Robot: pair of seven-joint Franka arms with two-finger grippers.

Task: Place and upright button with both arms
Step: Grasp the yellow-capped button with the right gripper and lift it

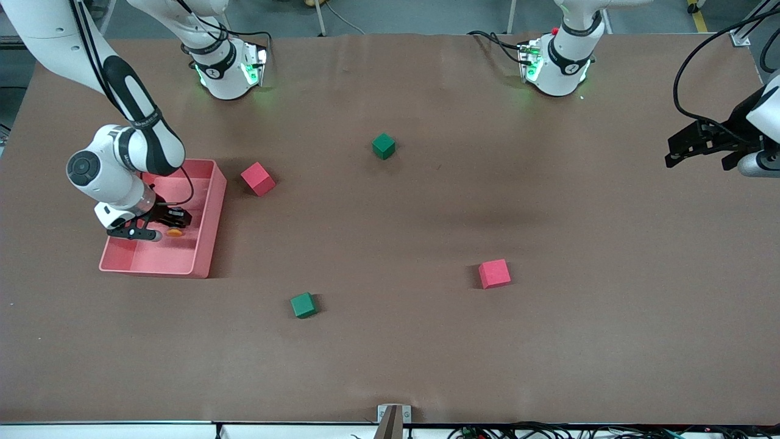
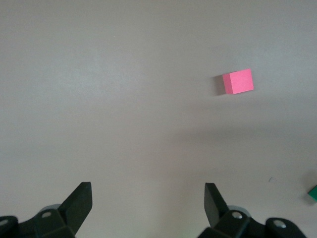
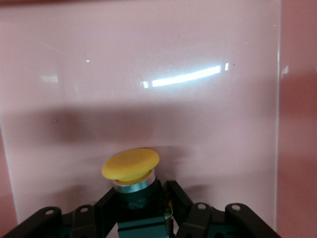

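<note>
Right wrist view tells you most of what matters: the right hand has its fingers clenched on the black body of the button, with the orange cap sticking out sideways from between the fingers. So the button's long axis, body to cap, runs pretty much across the fingers, not in line with them.

From the front view, that same right hand is down inside the pink tray at the right arm's end of the worktop, and the button shows as a little orange dot at its fingertips. I'd say it's grabbed but not lifted out yet, though I can't tell if it's resting on the tray floor.

Left hand is waiting up in the air at the left arm's end of the worktop, fingers spread wide with nothing in them. Its wrist view shows bare worktop, with a red cube lying past its fingers.

So the right arm is the one on the button, and the left is well apart from it. My guess is the button has to travel toward the middle before any handover or uprighting can happen.
</note>
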